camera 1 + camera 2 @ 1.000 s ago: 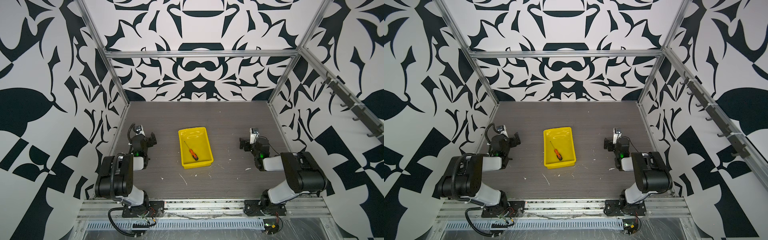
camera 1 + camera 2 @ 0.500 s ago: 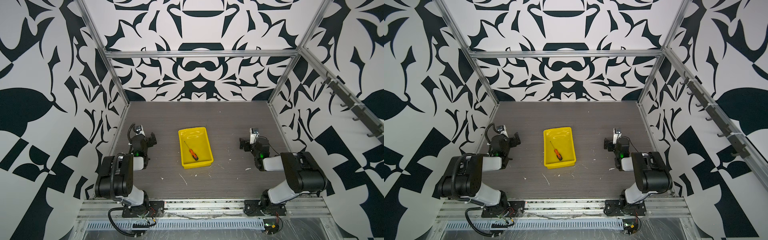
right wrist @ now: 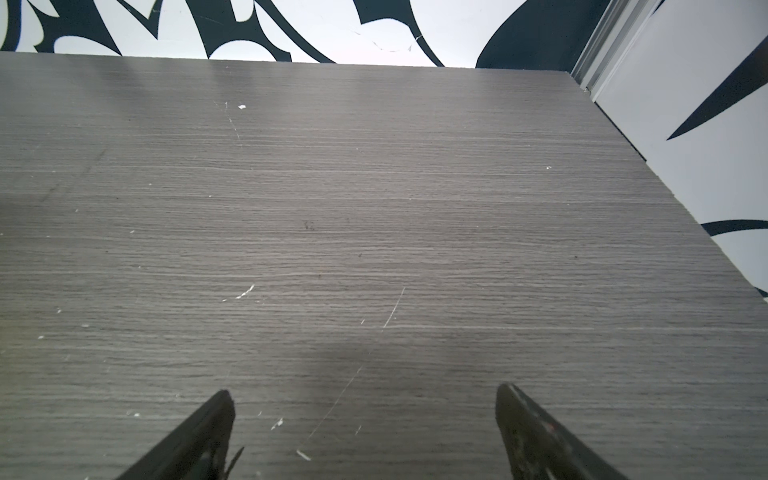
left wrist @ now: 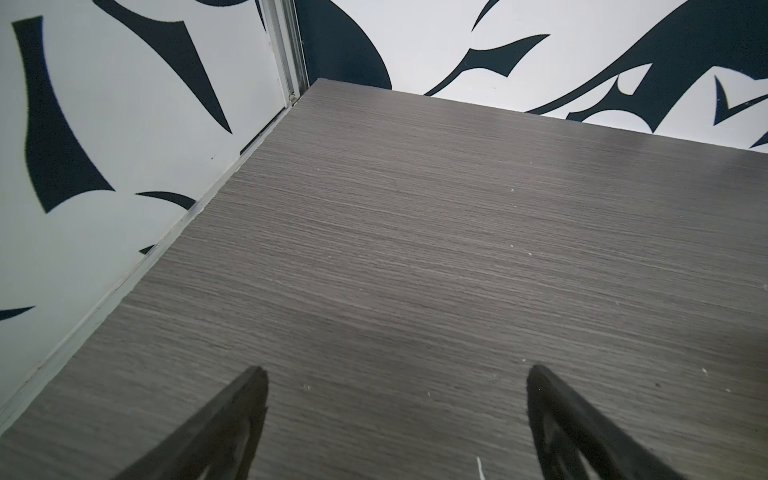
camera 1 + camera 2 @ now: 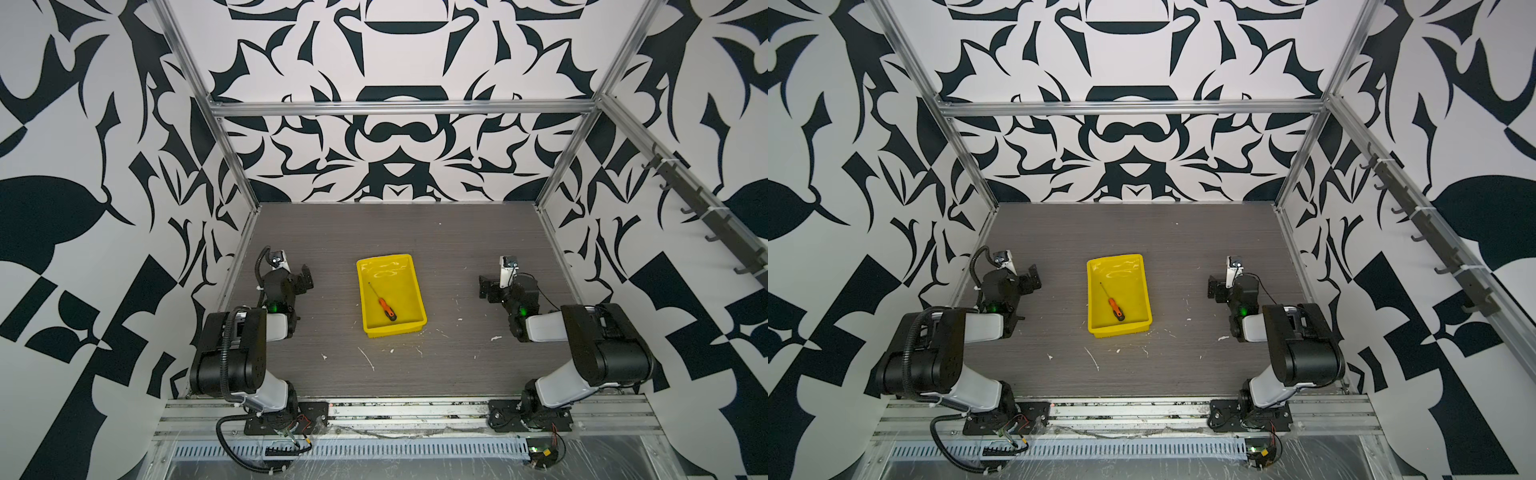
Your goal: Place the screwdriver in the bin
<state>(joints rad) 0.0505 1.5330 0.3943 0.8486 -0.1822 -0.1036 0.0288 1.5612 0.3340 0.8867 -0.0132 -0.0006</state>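
Screwdriver (image 5: 382, 303) lying flat inside yellow bin (image 5: 395, 331), mid-worktop (image 5: 415, 232), handle end toward front rim. Left end effector (image 4: 395, 374) jaws spread wide over bare worktop. Right end effector (image 3: 363, 392) same deal, wide. Both well apart from bin.

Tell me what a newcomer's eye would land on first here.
The bright yellow bin stands out mid-table, with the orange-handled screwdriver lying slanted inside it. Bold black-and-white patterned walls surround the grey table. The left hand and right hand sit open and empty to either side.
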